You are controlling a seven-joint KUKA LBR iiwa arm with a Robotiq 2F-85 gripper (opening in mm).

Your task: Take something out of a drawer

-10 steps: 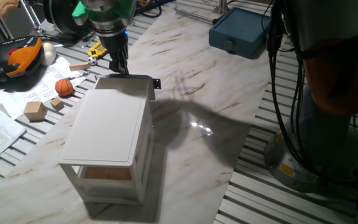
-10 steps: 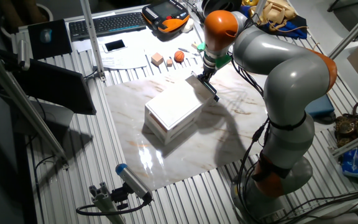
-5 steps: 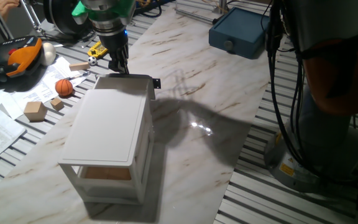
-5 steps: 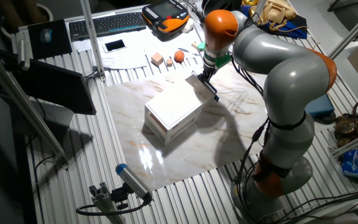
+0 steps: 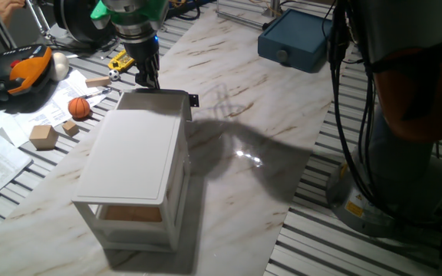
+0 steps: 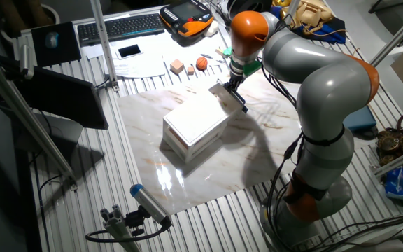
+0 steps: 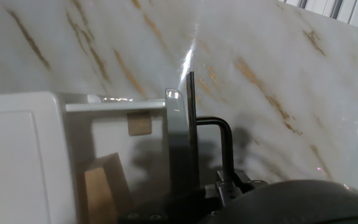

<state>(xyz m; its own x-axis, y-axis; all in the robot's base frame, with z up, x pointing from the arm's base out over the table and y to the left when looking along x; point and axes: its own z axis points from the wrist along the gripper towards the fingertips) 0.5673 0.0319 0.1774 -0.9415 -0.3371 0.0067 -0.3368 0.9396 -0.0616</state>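
The white cabinet (image 5: 133, 157) stands on the marble table, and it also shows in the other fixed view (image 6: 194, 120). Its top drawer (image 5: 156, 95) is pulled partly out on the far side, black handle (image 5: 193, 100) outward. My gripper (image 5: 146, 83) hangs at the middle of the open drawer's far front, fingertips at its rim; it also shows in the other fixed view (image 6: 231, 84). The fingers are nearly shut. The hand view looks down into the drawer (image 7: 176, 137): a light-tan wooden block (image 7: 102, 190) lies inside, and a smaller tan piece (image 7: 139, 123) sits farther back.
An orange ball (image 5: 79, 107), small wooden cubes (image 5: 43, 136) and another block (image 5: 97, 81) lie left of the cabinet. A blue box (image 5: 294, 42) stands at the table's far side. The arm's base (image 5: 405, 153) and cables are on the right.
The drawer has slid a little farther out, its handle shifting slightly away from the cabinet. The gripper has barely moved.
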